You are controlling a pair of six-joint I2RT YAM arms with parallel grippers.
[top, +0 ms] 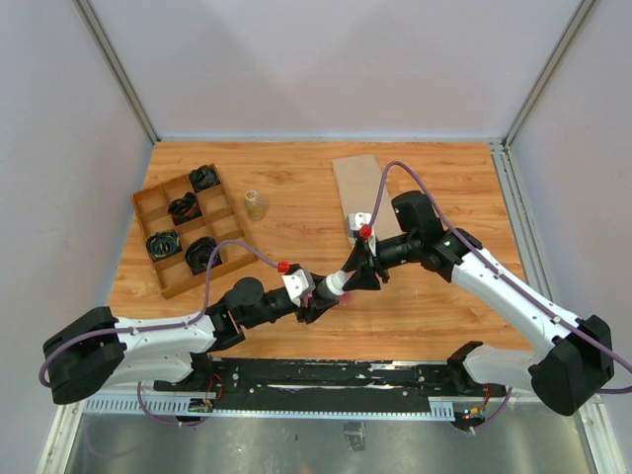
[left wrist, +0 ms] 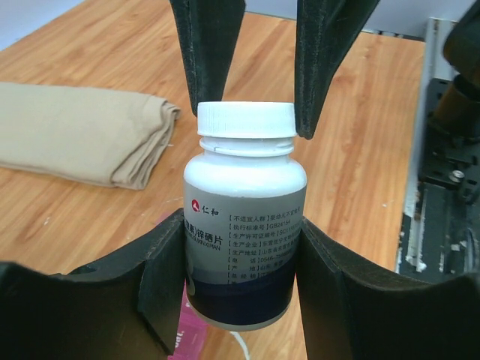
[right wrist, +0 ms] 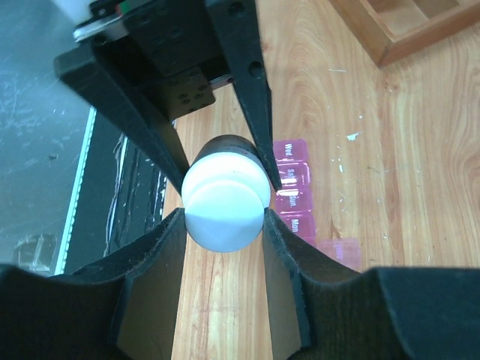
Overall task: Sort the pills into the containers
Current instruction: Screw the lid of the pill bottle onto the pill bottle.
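Over a wood-grain table (top: 296, 188), the left pincer (left wrist: 244, 259) is clamped on the body of a pill bottle (left wrist: 244, 217), and the right pincer (right wrist: 225, 217) is clamped on its white cap (right wrist: 225, 202). The bottle is tilted between them, cap end higher. Just beneath, the pink containers (right wrist: 292, 196) run lengthwise up the right wrist frame, right of the cap.

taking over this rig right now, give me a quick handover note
Left pincer: shut on the white plastic pill bottle with a printed label, held in the air.
Right pincer: shut on its white screw cap, cap on.
Translucent magenta-pink pill organiser strip lies on the wooden table below them.
Done: bottle gripped by both.
Left: unscrew cap, sort pills into compartments.
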